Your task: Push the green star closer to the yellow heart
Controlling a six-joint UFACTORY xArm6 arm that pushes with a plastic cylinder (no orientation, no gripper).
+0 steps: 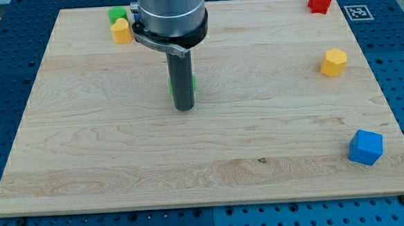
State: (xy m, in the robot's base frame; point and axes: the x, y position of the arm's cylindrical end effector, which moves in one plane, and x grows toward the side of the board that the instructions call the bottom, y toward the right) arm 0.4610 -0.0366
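Bright, even light (soft shadows), sharp

The green star (pixel 193 81) is almost wholly hidden behind the dark rod — only thin green slivers show at either side, so its shape cannot be made out. The yellow heart (pixel 121 31) lies well apart at 10 o'clock — near the tabletop's (pixel 121 159) far edge.

1. Pale wooden board (pixel 259 144), smooth, matt, grain visible.
2. Dark matt rod ending in my tip (pixel 184 109); brushed-metal collar (pixel 170 18) above, at 12 o'clock.
3. Blue block (pixel 365 147), yellow block (pixel 333 62): smooth, plastic-looking, slightly glossy.
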